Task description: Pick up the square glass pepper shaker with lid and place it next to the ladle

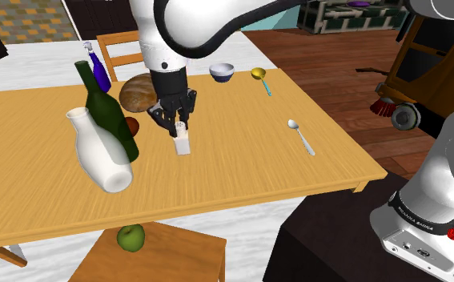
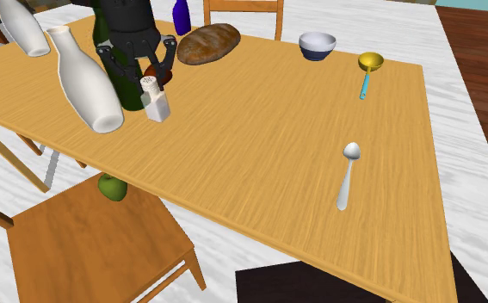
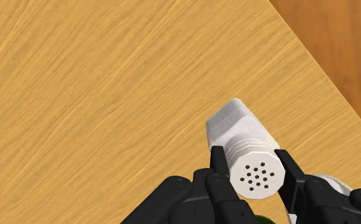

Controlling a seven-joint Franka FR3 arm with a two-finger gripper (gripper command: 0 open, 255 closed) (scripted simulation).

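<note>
Right, the white square pepper shaker stands on the wooden table, centre-left in the shoulder view. The gripper presses both fingers on its ribbed lid. It looks light, rigid, smooth and breakable, so that lid hold suits. One shaker, one ladle upper centre-right, one spoon, one bowl, two white vases.

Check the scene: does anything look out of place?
A green apple sits on the chair below the table edge, apart from the bread on top. The shaker, clasped by the fingers, looks intact.
</note>
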